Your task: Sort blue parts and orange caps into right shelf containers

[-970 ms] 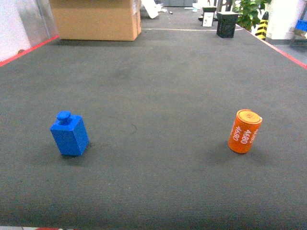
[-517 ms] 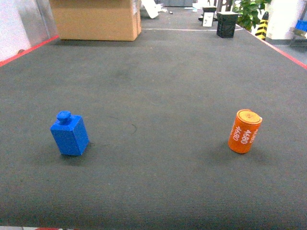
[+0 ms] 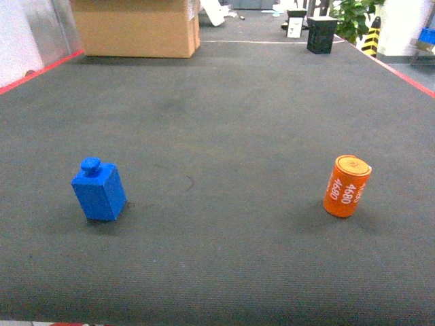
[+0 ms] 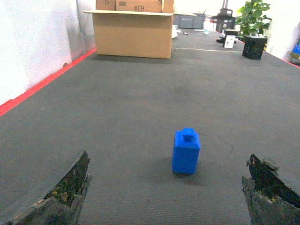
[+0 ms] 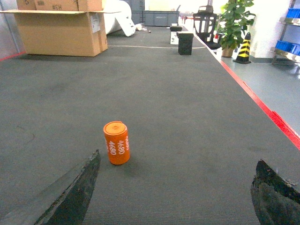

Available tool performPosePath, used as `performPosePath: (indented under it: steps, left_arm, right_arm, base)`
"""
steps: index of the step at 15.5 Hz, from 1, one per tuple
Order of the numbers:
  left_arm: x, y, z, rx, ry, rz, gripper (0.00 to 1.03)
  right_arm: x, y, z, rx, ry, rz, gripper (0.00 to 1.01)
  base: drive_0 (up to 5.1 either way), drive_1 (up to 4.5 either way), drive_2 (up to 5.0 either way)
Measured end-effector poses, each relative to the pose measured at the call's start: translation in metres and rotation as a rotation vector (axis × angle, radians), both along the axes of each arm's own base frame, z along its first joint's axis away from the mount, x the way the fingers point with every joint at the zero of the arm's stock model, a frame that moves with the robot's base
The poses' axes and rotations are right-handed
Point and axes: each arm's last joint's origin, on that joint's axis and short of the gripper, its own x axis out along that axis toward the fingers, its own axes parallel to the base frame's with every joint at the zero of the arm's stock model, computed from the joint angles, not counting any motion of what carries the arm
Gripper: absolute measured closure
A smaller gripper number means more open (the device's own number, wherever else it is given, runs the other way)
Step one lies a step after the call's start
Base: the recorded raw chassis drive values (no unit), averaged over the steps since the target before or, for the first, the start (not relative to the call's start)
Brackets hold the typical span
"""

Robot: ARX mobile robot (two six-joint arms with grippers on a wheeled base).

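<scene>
Orange cap (image 3: 346,186) and blue part (image 3: 99,189) stand free mid-bench; both hands (image 4: 164,187) (image 5: 173,187) gape wide, so either may be toppled by an off-centre approach.

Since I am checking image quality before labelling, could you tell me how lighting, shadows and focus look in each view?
Head view: even, soft light, faint shadows under the blue part and orange cap, slightly grainy. Left wrist view: washed-out glare on the white wall at left; left gripper fingers near and blurred. Right wrist view: bright far background; right gripper fingers dark and soft.

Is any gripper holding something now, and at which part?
Nothing is held. Both grippers are open; the blue part and orange cap stand free on the mat.
</scene>
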Motion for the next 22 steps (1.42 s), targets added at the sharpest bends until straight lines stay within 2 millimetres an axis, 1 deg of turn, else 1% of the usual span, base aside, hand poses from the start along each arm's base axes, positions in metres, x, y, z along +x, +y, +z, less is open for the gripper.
performPosePath:
  steps: [22]
  left_arm:
    - [0.0000, 0.0000, 0.0000, 0.000, 0.000, 0.000, 0.05]
  right_arm:
    - [0.0000, 0.0000, 0.0000, 0.000, 0.000, 0.000, 0.03]
  base:
    - [0.0, 0.00, 0.0]
